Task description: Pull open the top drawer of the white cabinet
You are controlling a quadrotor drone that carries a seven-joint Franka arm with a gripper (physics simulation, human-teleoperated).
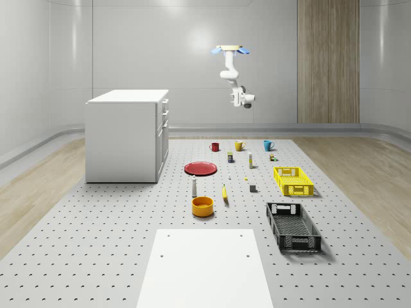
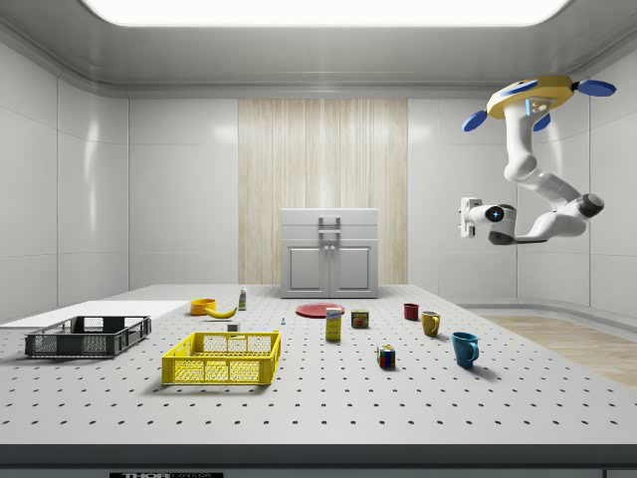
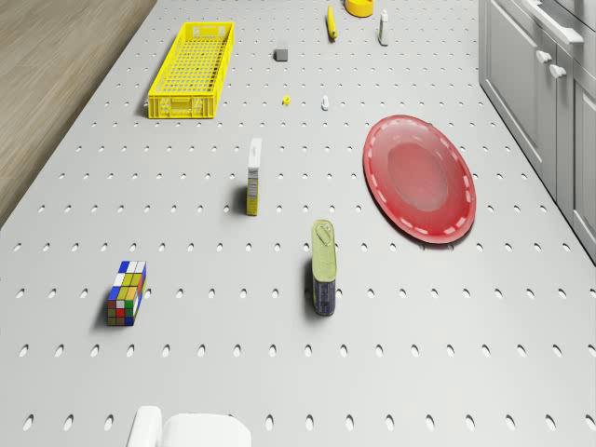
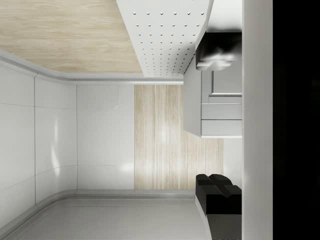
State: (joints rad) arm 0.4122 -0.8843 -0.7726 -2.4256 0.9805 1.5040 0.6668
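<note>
Claw [image 2: 464, 218] hangs high, well apart from white cabinet [image 2: 329, 253]; finger state unclear.

The white cabinet [image 3: 545, 88] is cut off by the drone view's edge, its top drawer unseen.

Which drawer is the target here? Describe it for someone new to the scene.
Find the white cabinet, the one large block on the pegboard table. Its handled front faces the red plate. The top drawer is the highest strip there, above the two doors.
</note>
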